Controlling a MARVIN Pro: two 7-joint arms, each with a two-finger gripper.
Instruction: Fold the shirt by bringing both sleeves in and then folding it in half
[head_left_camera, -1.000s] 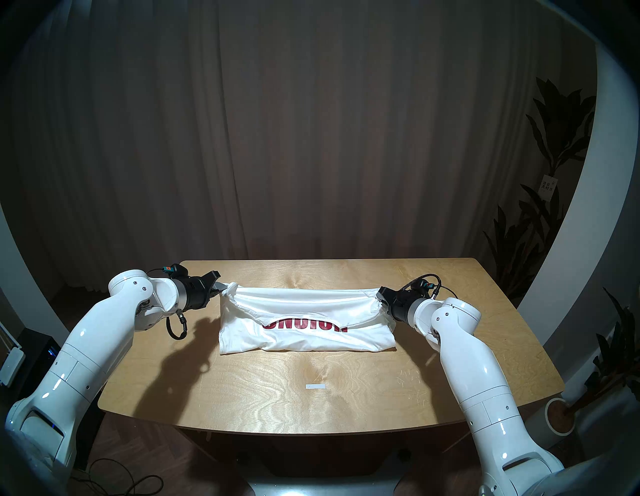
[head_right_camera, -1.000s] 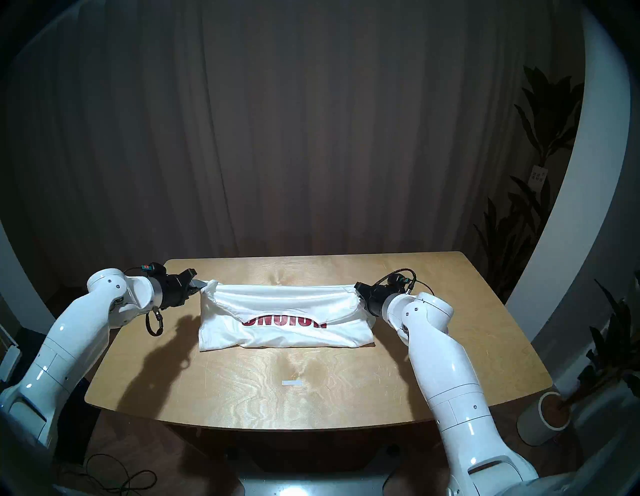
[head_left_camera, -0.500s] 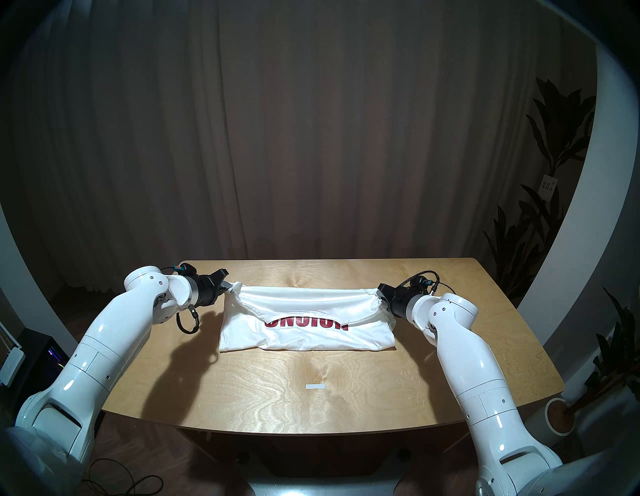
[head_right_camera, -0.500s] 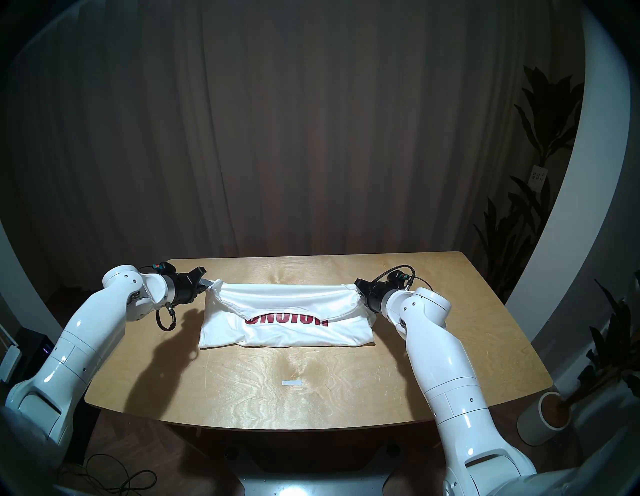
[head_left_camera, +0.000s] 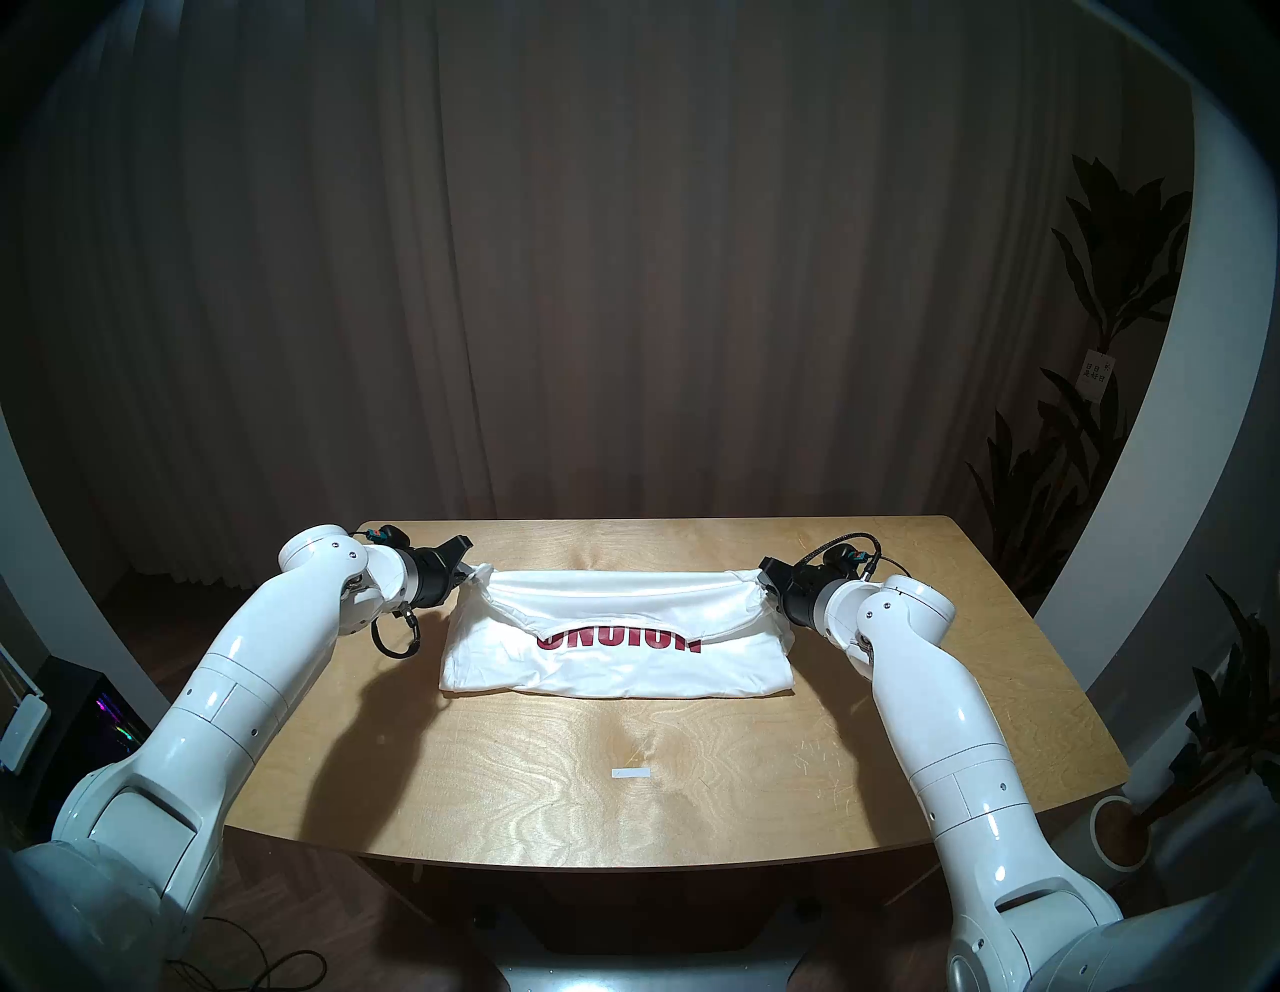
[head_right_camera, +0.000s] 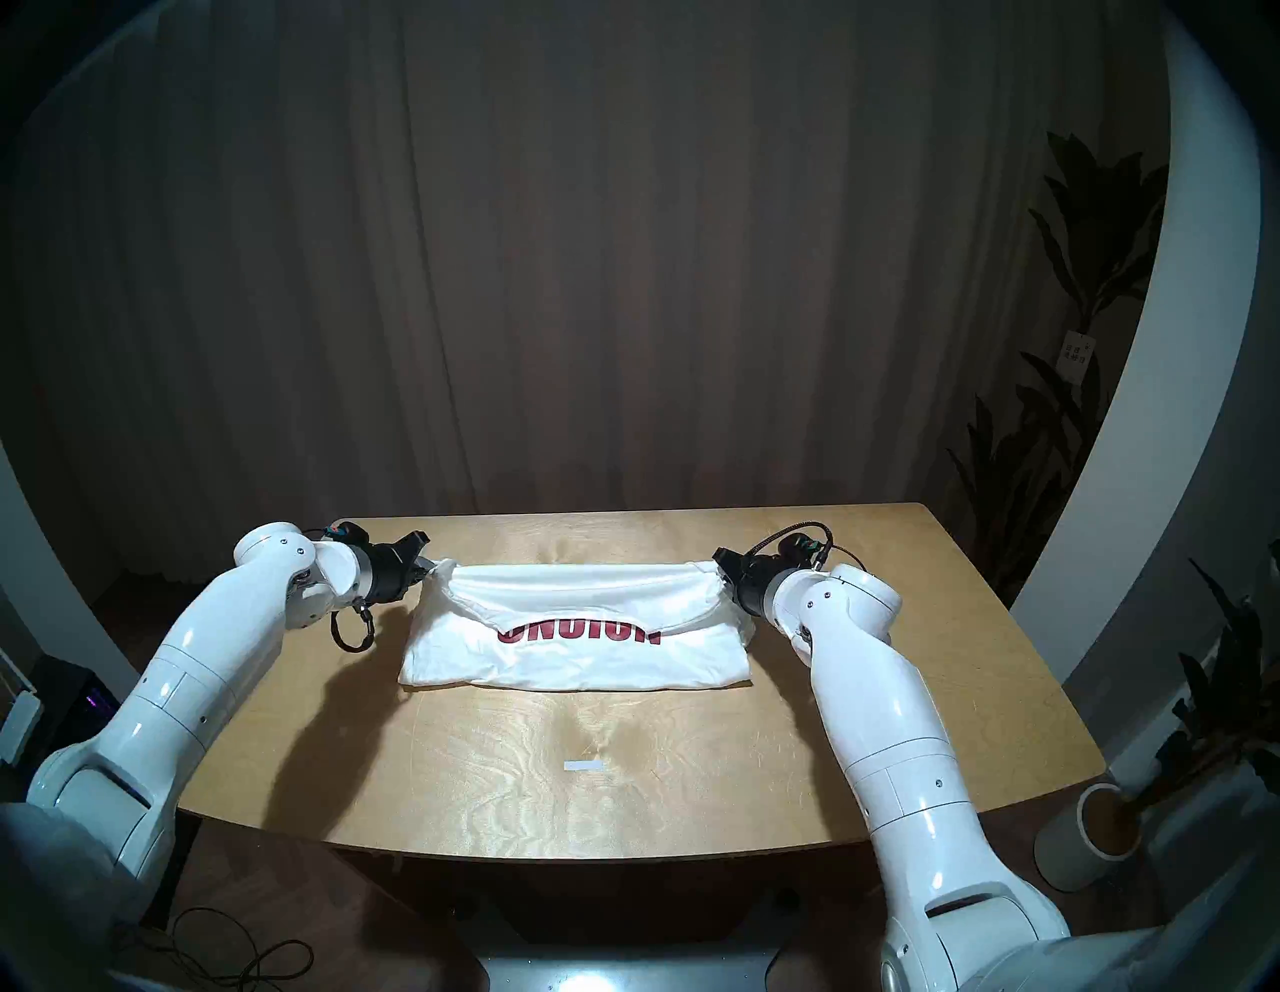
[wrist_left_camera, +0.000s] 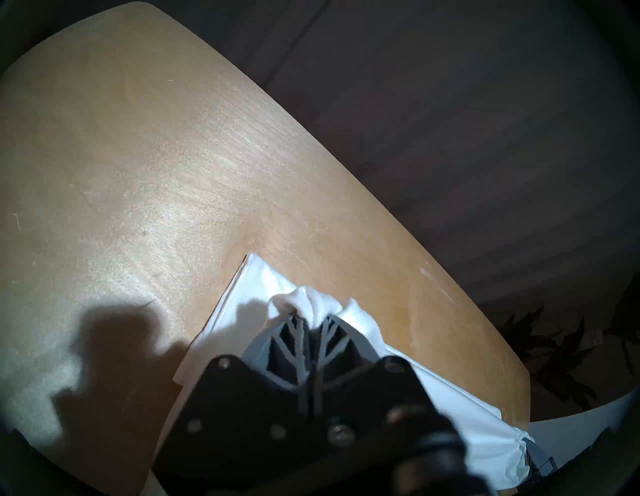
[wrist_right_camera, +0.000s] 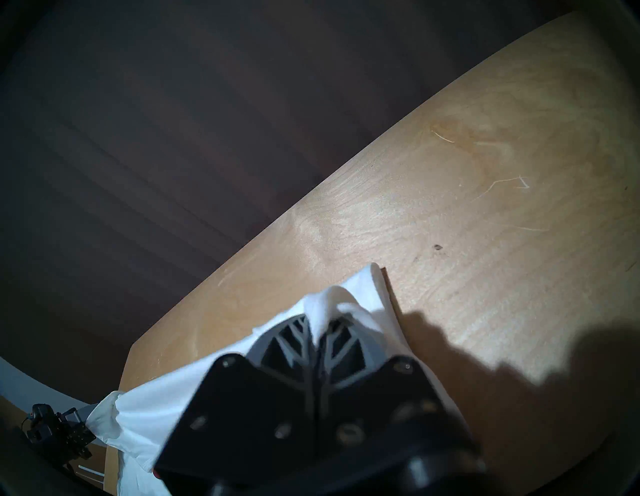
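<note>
Head stereo left view: white cotton short-sleeved T-shirt (head_left_camera: 616, 651) held mid-fold on light wooden table (head_left_camera: 623, 796).
Left gripper (head_left_camera: 465, 573) and right gripper (head_left_camera: 762, 585) are each clenched on a far corner of the shirt, top layer lifted w/ slack. Corners should be laid down at the far edge (judged), kept taut, then let go. Dark red block lettering (head_left_camera: 618, 639) is half covered; approx. "ONOION", not fully legible.

Both head views look down from high at the whole tabletop (head_left_camera: 692, 783); each wrist view looks closely over its tool.
</note>
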